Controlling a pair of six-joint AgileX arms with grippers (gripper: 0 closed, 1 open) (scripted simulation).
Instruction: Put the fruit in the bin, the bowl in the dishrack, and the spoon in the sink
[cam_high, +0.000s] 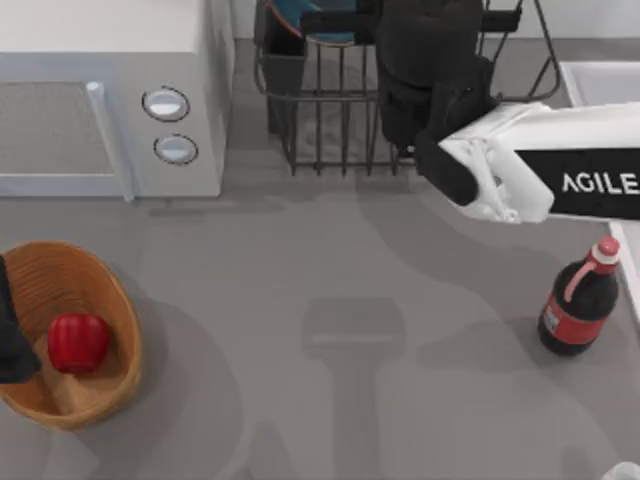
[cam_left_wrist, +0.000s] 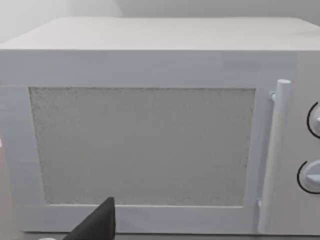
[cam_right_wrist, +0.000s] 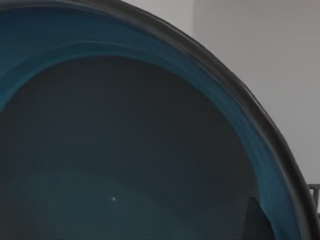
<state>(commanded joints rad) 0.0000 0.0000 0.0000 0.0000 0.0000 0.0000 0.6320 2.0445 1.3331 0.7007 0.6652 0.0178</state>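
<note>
The red fruit (cam_high: 78, 341) lies inside the orange-tan bin (cam_high: 112, 300) at the front left. My left arm (cam_high: 10, 345) sits at the table's left edge, beside the bin. The blue bowl (cam_high: 318, 22) is in the dark wire dishrack (cam_high: 330, 120) at the back, partly behind my right arm. The right wrist view looks straight into the bowl (cam_right_wrist: 125, 150) from very close, with one fingertip (cam_right_wrist: 255, 222) against its inner wall near the rim. My right gripper (cam_high: 400, 40) is over the rack, open at the bowl. The white sink (cam_high: 600, 82) is at the right edge. The spoon is out of view.
A white microwave (cam_high: 100, 90) with two round knobs stands at the back left, and the left wrist view faces its door (cam_left_wrist: 145, 145). A dark red-labelled bottle (cam_high: 578, 305) stands at the right. A small pale shape (cam_high: 625, 470) sits at the front right corner.
</note>
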